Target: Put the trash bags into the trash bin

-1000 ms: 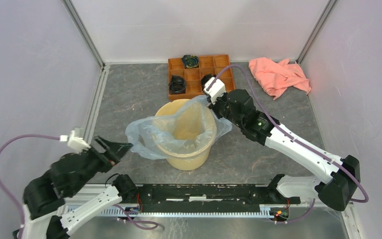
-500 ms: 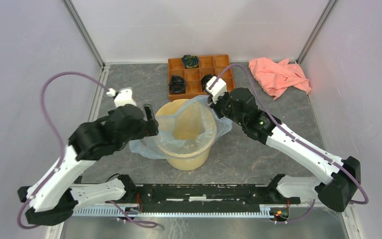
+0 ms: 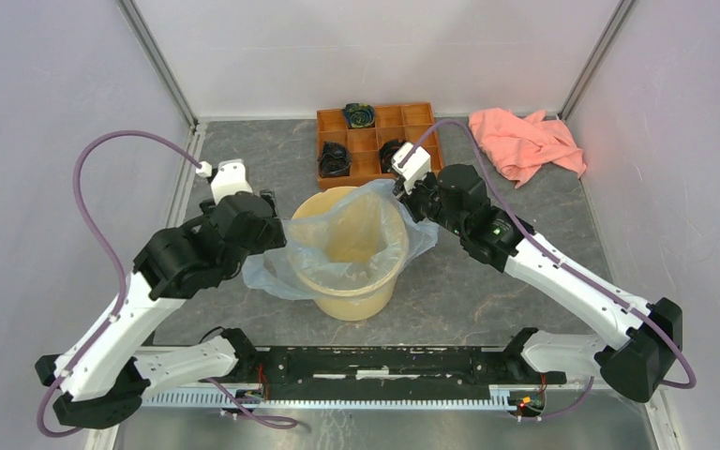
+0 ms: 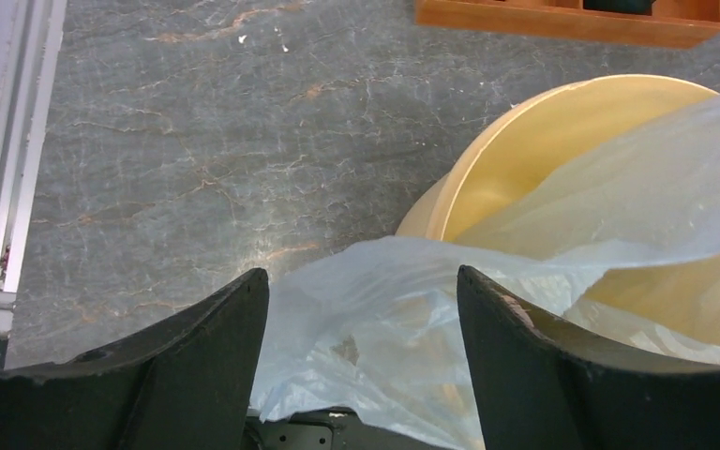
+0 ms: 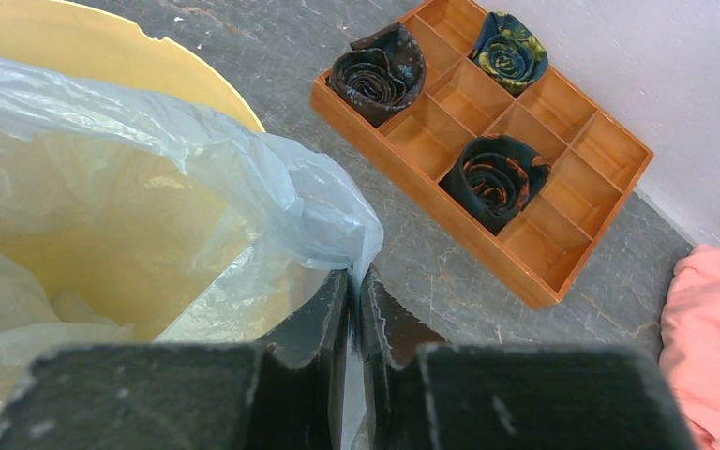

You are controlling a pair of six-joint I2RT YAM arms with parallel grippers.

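Showing a grey table from above, with 12 o'clock away from the robot: a pale yellow bin (image 3: 356,298) stands upright at the centre, and a thin, translucent blue-grey bag (image 3: 264,270) sits partly inside it. The middle of the bag sags down into the bin like a liner, but its mouth is not seated on the rim. Loose film spills over the outside at 9 o'clock down to the table, and another fold hangs out at 3 o'clock. At 2 o'clock on the rim the right gripper (image 5: 354,281) has its fingers pressed together on the bag's edge, lifting that edge just above the rim. At 9 o'clock the left gripper (image 4: 361,281) has its fingers spread wide with the spilled film between them, gripping nothing yet. The task looks roughly half done: the bag is in the bin, but its edges are uneven. What seems left is for the left side to take hold of the loose film, then for the mouth to be drawn over the rim or tucked inside. Beyond the bin at 12 o'clock lies a wooden tray (image 3: 366,166), and at 2 o'clock a pink cloth (image 3: 525,141), both well apart from it.
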